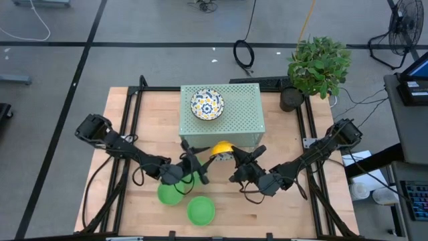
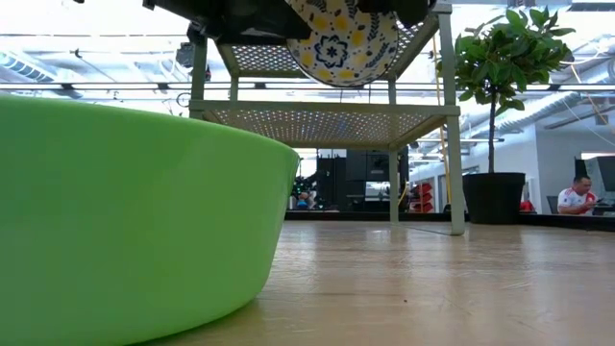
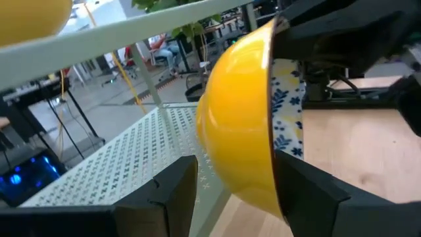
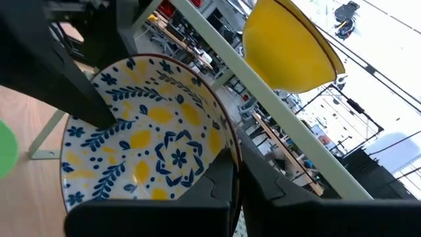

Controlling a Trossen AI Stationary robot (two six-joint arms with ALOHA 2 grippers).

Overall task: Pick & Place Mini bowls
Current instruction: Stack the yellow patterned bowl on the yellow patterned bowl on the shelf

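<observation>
A mini bowl (image 1: 222, 147), yellow outside and white with blue-and-yellow flowers inside, hangs lifted at the near edge of the pale green stand (image 1: 241, 114). It is tilted with its yellow side up. My right gripper (image 4: 235, 184) is shut on it. My left gripper (image 3: 233, 197) is open, one finger inside the bowl (image 4: 145, 138) and one outside its yellow wall (image 3: 237, 118). A second floral bowl (image 1: 207, 104) sits upright on the stand's top. Three plain green bowls (image 1: 168, 194) (image 1: 200, 210) rest on the table near the left gripper. The other bowls are in view. My right gripper pinches the floral bowl's rim (image 4: 229, 146), one finger (image 4: 210, 191) inside and one outside. It comes from the table's right. The bowl is lifted clear and tilted. My left gripper has a finger (image 4: 92, 99) against the flowered inside; whether it touches I cannot tell.
The stand's legs and lower shelf (image 2: 327, 120) rise just behind the held bowl (image 2: 341, 43). One green bowl (image 2: 125, 221) sits close to the low camera. A potted plant (image 1: 317, 63) stands at the far right corner. Bare wood lies on the right near side (image 1: 287, 214).
</observation>
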